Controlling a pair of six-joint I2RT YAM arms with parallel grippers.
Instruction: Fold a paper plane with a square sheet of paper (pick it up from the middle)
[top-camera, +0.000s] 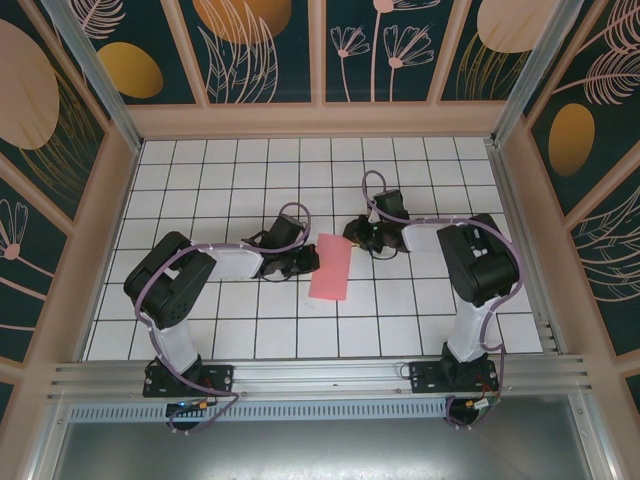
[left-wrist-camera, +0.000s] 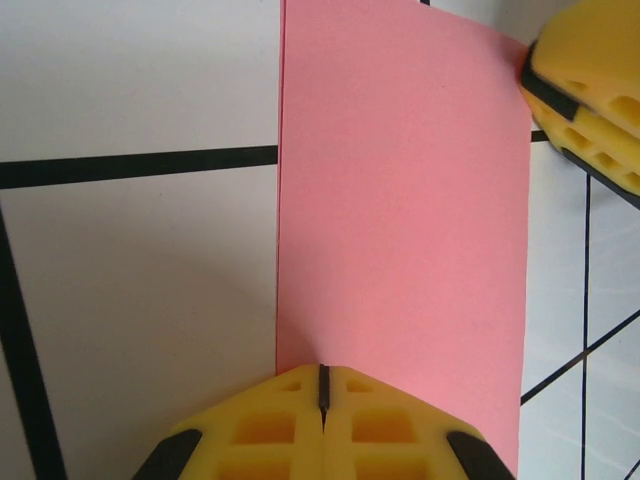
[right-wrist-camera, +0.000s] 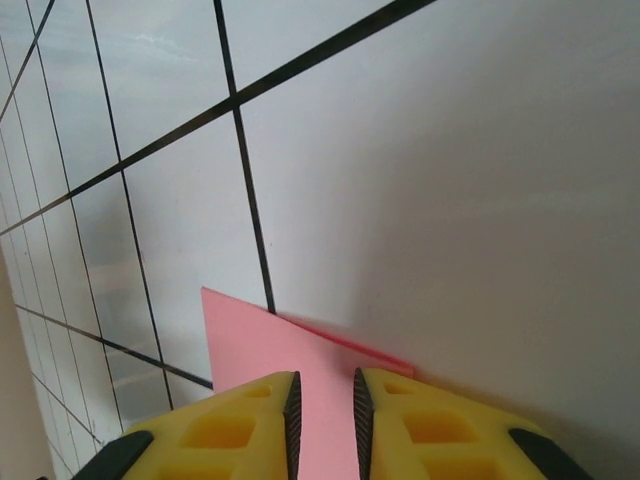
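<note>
Pink paper (left-wrist-camera: 400, 200) against closed left hand (left-wrist-camera: 322, 375)

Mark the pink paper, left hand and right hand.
pink paper (top-camera: 330, 266), top view, middle of the sheet.
left hand (left-wrist-camera: 323, 375), left wrist view, seam between shut fingertips.
right hand (right-wrist-camera: 325, 385), right wrist view, gap between fingertips.

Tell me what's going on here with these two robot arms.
Two arms are working a pink sheet of paper on the grid table. It lies as a narrow rectangle, apparently folded in half. The left gripper, shut, rests at one edge; the right gripper, jaws slightly apart, sits at a far corner.
</note>
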